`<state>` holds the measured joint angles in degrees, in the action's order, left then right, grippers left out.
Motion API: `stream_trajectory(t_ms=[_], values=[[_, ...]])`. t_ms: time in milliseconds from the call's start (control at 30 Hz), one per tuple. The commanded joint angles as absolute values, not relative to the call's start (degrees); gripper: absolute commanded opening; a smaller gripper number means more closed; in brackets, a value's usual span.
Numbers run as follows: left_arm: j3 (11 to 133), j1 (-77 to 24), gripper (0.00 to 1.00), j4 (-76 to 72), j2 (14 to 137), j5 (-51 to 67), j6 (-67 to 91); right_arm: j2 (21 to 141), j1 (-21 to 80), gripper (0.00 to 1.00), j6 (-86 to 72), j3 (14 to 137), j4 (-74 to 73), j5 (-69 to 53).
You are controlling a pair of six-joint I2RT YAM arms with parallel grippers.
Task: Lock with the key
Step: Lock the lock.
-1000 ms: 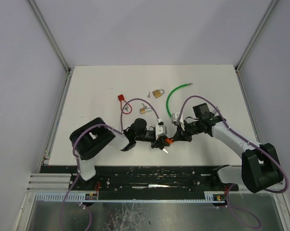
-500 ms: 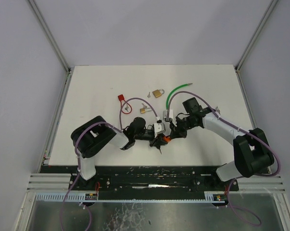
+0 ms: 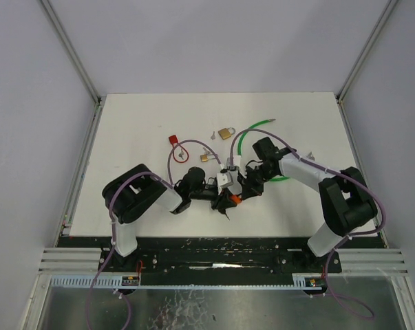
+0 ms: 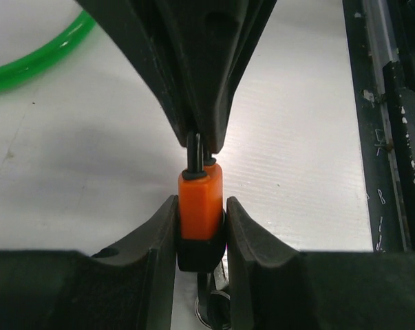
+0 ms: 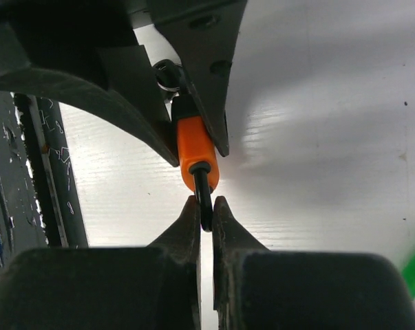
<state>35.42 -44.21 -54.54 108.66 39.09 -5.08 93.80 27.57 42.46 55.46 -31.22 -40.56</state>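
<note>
**A:** Holding anything, that left end effector (image 4: 201, 230)?

**B:** Yes. Its two fingers are clamped on the sides of the orange padlock (image 4: 199, 199), which stands upright between them in the left wrist view.

**A:** And the right end effector (image 5: 205, 210)?

**B:** Pinched closed on the black shackle (image 5: 203, 180) of that same padlock. The two arms meet nose to nose over the bench (image 3: 138, 124), near the middle of its front edge.

**A:** Is the lock resting on the bench?

**B:** I cannot tell.

**A:** The key?

**B:** A metal ring (image 5: 166, 71) shows at the padlock's far end in the right wrist view. Whether a key sits in the lock is hidden.

**A:** What else lies about?

**B:** A green cable (image 3: 245, 141) curves behind the right arm. A brass padlock (image 3: 226, 133) lies near the bench's middle, with a small brass padlock (image 3: 205, 157) just nearer the arms. A red object (image 3: 173, 139) sits to their left. All of these are apart from the held lock.
</note>
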Motion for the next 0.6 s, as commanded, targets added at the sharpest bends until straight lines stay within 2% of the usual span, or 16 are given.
stream_trajectory(t_ms=[0,67,300,333,500,567], values=[[40.39,-45.10,0.01,-86.42,107.10,38.19,-4.19,98.28,34.59,0.00,36.75,54.27,-33.70,-45.07],[40.53,-45.11,0.01,-86.24,107.18,39.20,-3.43,95.83,32.09,0.00,36.66,54.37,-33.05,-47.29],[40.31,-45.18,0.01,-85.77,106.34,42.28,0.97,75.67,20.65,0.00,38.23,47.76,-26.45,-59.63],[40.42,-45.18,0.06,-85.78,106.29,41.68,1.96,73.72,19.97,0.00,38.02,46.70,-25.29,-59.99],[37.19,-45.18,0.55,-87.82,103.66,37.53,3.76,71.52,15.37,0.00,41.90,47.49,-29.01,-61.36],[34.74,-44.98,0.67,-89.17,101.51,35.56,3.80,70.66,13.41,0.00,42.26,48.02,-30.10,-63.00]])
